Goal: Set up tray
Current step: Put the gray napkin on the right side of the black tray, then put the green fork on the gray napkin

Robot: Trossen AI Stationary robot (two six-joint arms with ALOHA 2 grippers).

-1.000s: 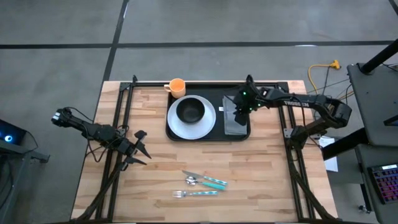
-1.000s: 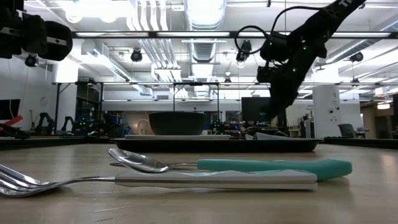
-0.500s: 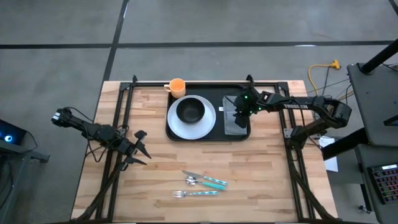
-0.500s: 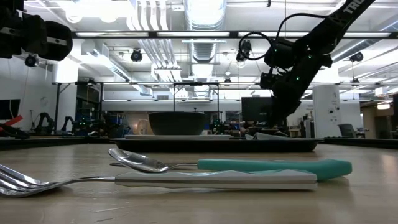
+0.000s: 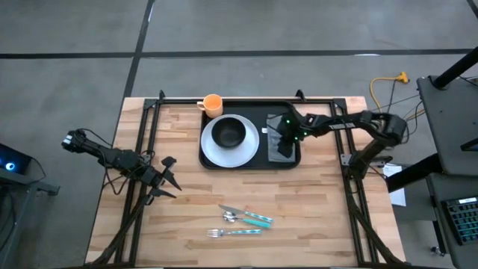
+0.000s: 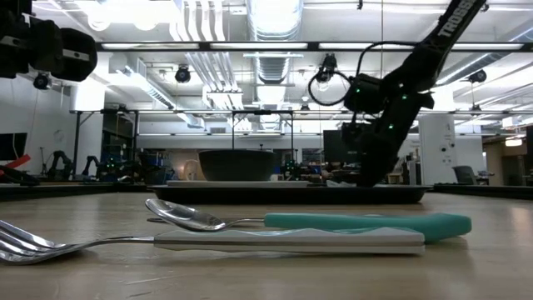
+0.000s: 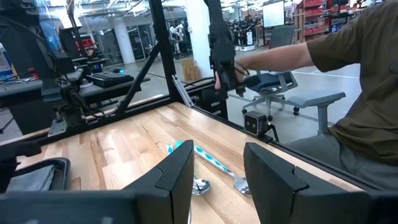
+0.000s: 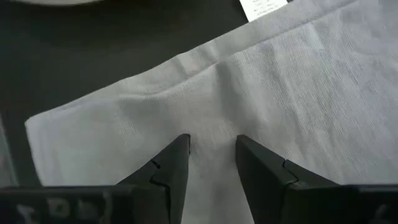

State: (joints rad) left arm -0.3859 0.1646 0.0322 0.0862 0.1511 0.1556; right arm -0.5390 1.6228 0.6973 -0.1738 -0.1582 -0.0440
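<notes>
The black tray [image 5: 263, 161] lies at the table's far middle. It carries a white plate [image 5: 252, 146] with a dark bowl [image 5: 228, 133], and a grey folded napkin [image 5: 281, 155] on its right part. My right gripper [image 5: 283, 140] is down on the napkin, its fingers open a little [image 8: 211, 146]. In the low view it reaches to the tray's level [image 6: 371, 175]. My left gripper [image 5: 172, 178] waits open over the table's left side, away from everything. My right gripper comes at the napkin from above, pointing down. Both open fingertips [image 8: 181, 147] stand on the cloth's upper face [image 8: 214, 124], a little way in from one corner. Nothing is pinched between them. The napkin lies flat on the tray.
An orange cup [image 5: 213, 103] stands at the tray's far left corner. A spoon, fork and knife with teal handles [image 5: 243, 221] lie near the table's near edge, large in the low view [image 6: 291, 232]. Beyond the table a person [image 7: 348, 81] sits, seen in the left wrist view.
My right gripper has come down from above the tray's right part onto the napkin, shifting slightly toward the near edge. The napkin, the plate and the cutlery have stayed where they were.
</notes>
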